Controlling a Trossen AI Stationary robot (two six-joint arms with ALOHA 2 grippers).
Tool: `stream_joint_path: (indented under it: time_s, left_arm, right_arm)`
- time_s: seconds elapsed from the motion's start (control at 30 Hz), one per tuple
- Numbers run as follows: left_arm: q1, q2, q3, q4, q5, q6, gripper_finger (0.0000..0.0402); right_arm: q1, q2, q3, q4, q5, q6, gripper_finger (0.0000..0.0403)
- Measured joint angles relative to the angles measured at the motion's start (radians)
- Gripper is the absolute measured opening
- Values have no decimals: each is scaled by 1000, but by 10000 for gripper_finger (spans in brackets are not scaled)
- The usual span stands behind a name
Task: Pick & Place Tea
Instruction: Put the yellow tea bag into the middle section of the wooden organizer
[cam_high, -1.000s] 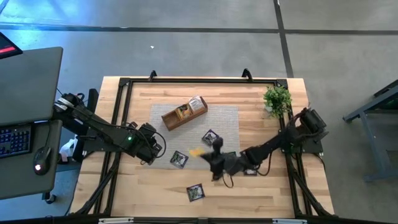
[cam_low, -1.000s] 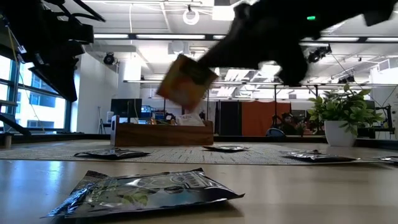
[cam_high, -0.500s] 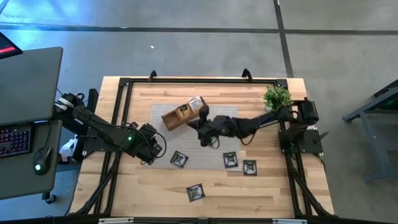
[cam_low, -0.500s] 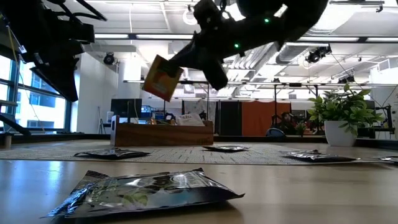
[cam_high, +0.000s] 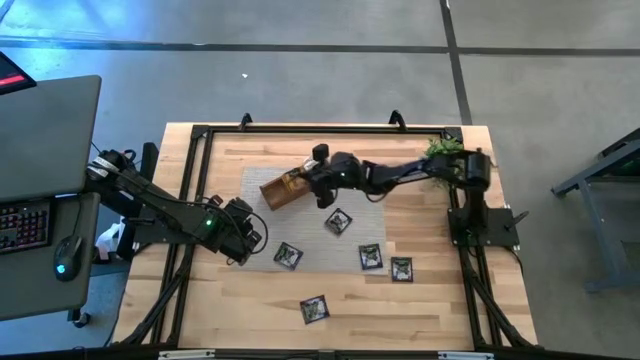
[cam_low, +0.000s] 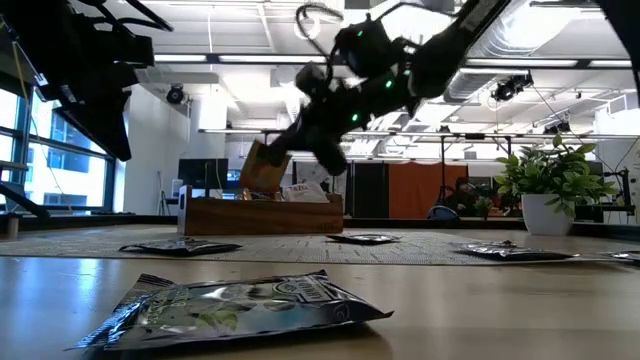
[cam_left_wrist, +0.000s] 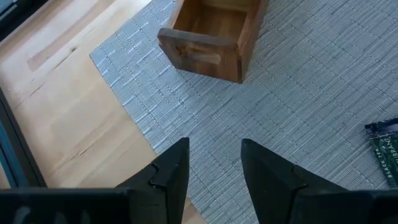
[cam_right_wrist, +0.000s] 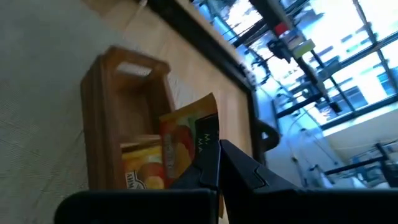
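While my right gripper (cam_right_wrist: 214, 163) hangs over the wooden tray (cam_high: 285, 187), its jaws are pinched shut on one edge of a yellow-red tea sachet (cam_right_wrist: 186, 140), which dangles just above the tray's open compartment. I judge the sachet light, thin and floppy, with a slick foil skin, so a firm nip near one edge suits it best; a loose hold could let it slide or twist. More sachets (cam_right_wrist: 140, 165) already sit inside the tray. Five dark sachets (cam_high: 338, 221) lie flat on the grey mat (cam_high: 375, 195) and table (cam_high: 420, 310). My left gripper (cam_left_wrist: 214, 165) waits with jaws apart, holding nothing, above the mat's edge.
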Motion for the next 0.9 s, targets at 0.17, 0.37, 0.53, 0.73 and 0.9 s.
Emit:
stream_joint_path:
  time_s: [0.17, 0.37, 0.53, 0.73, 0.9]
  left_arm:
    - [0, 0, 0, -1, -8, 0, 143]
    - [0, 0, 0, -6, -13, 9, 143]
    - [0, 0, 0, -10, -13, 10, 143]
    - [0, 0, 0, -10, -14, 11, 143]
    - [0, 0, 0, -10, -17, 11, 143]
  right_arm:
    - [-9, 89, 90, -123, 101, -63, 0]
    - [-16, 97, 172, -319, 106, -56, 0]
    - [-16, 97, 204, -324, 197, -124, 0]
    - [-17, 97, 211, -393, 111, -259, 0]
    - [-16, 97, 210, -404, 66, -258, 0]
